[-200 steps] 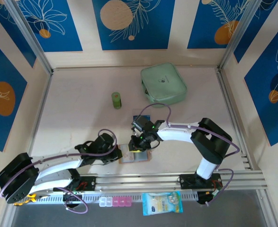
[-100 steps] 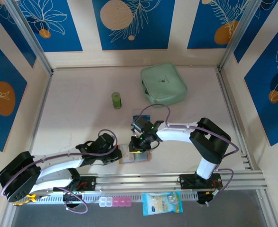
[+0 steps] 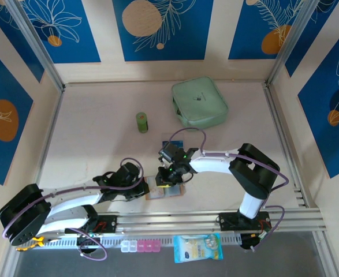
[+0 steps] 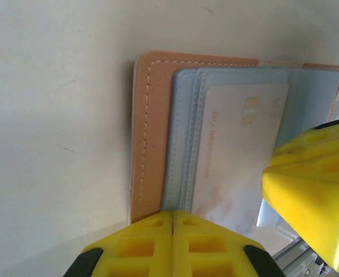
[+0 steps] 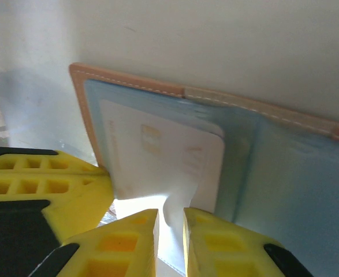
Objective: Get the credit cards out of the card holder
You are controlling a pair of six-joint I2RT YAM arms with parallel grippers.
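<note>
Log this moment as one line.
left pincer: shut, at card holder edge | right pincer: slightly open at pale card | card holder: open on table

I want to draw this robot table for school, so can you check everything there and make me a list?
Surface: pale table, no spills seen.
Job's things: card holder lies open; pale card sticks partly out of its slot.
Clutter: mint-green case, small green cylinder.
Grippers: left gripper shut at the holder's edge; right gripper slightly open at the card.
Cables: purple cables loop over both arms.
Surroundings: blue leaf-print walls.
</note>
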